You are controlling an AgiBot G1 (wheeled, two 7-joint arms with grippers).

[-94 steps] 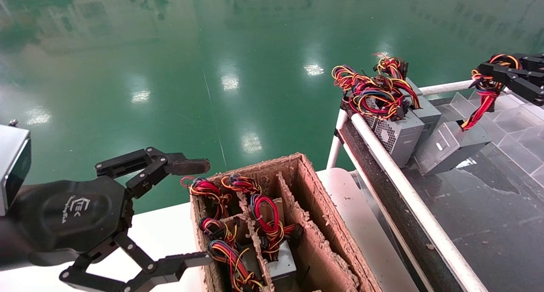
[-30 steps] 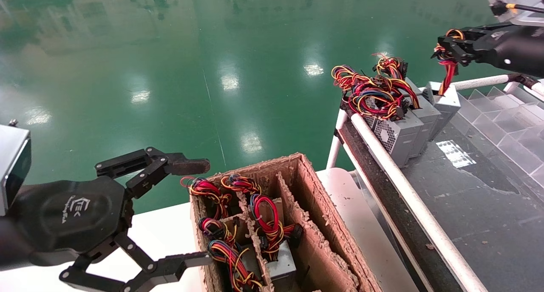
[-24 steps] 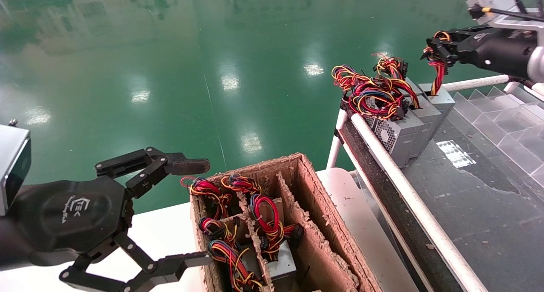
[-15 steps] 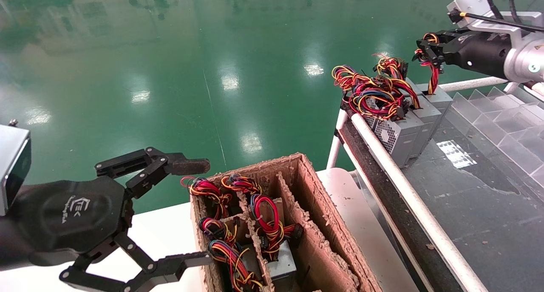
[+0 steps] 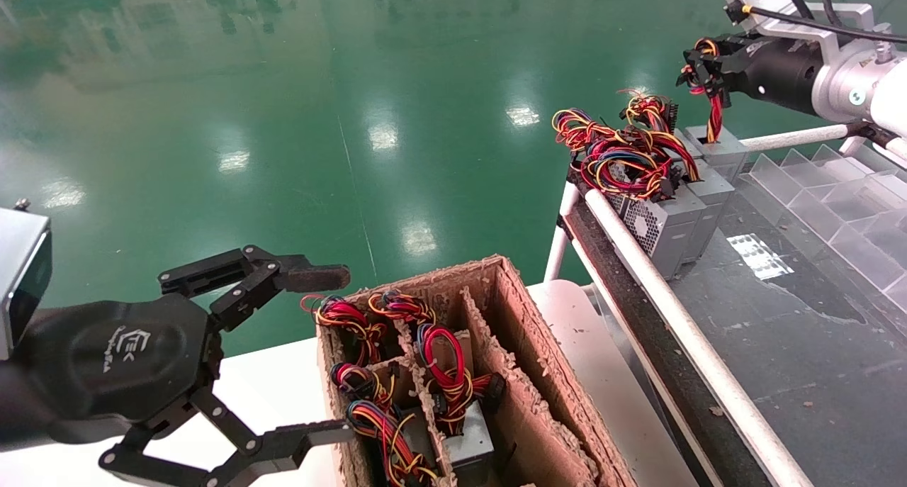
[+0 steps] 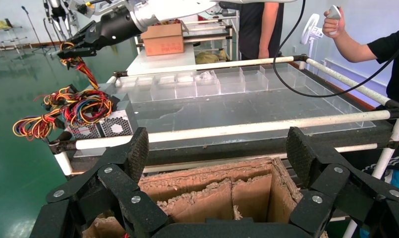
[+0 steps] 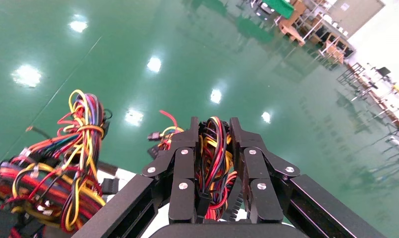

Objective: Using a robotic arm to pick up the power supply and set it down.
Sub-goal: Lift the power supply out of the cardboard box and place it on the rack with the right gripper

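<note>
My right gripper [image 5: 698, 65] hangs at the far right, above the far end of the black table [image 5: 779, 317]. It is shut on the red, yellow and black wire bundle [image 7: 214, 153] of the power supply [image 5: 717, 145]. From the fingers the wires run down to the grey box, which stands upright beside two other supplies. Its base is hidden behind them. In the left wrist view the same gripper [image 6: 76, 47] and the hanging wires [image 6: 83, 69] show far off. My left gripper [image 5: 336, 354] is parked open at the lower left beside the cardboard box [image 5: 538, 402].
Two grey supplies [image 5: 662, 221] under a tangle of coloured wires [image 5: 623, 154] stand at the table's end. A white rail [image 5: 680, 317] edges the table and clear plastic dividers [image 5: 843, 196] line its right side. The divided cardboard box holds several wired supplies [image 5: 460, 430]. A person [image 6: 366, 44] stands behind the table.
My right gripper carried the power supply by its wires from mid-table toward the far end, where it now stands upright beside the other two. The left arm has not moved.
</note>
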